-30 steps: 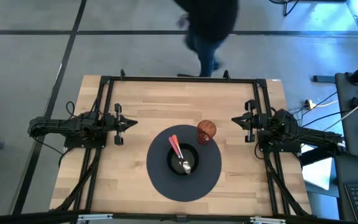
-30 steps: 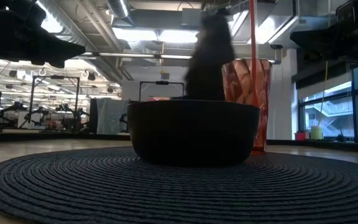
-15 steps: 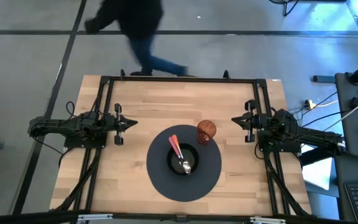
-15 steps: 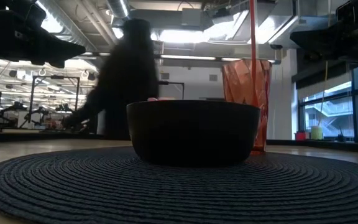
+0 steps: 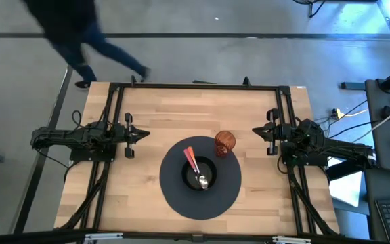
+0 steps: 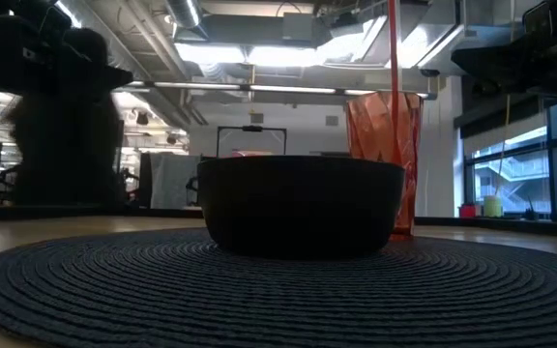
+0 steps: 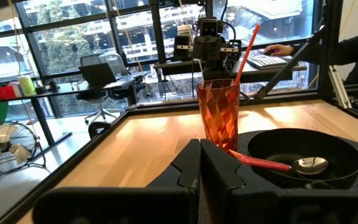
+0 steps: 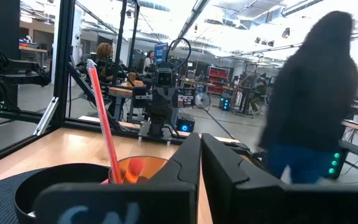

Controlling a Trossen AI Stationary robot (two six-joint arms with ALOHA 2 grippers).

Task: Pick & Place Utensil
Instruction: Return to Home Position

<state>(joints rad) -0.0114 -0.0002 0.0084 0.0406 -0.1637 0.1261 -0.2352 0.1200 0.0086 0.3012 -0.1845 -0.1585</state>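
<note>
The left gripper hangs at the left edge of the table and the right gripper at its right edge, both pointing inward and well apart from everything set out; in the left wrist view the fingers press together with only a thin seam between them and nothing held, and the right wrist view shows the same of the right pair; pale marks on the right gripper's body are too blurred to read; a round dark mat lies in the middle of the table, toward its near side, and a black bowl sits upright at the mat's centre; the utensils lie in the bowl, a pink and an orange handle side by side, slanting up over the far left rim; the left wrist view shows a metal spoon head resting on the bowl's floor; I cannot make out the fork's tines; an orange faceted cup stands upright at the mat's far right edge, just beside the bowl and not touching it, with a thin red stick leaning in it; beyond the table's far left corner a blurred person in a dark top and blue trousers crosses the floor.
</note>
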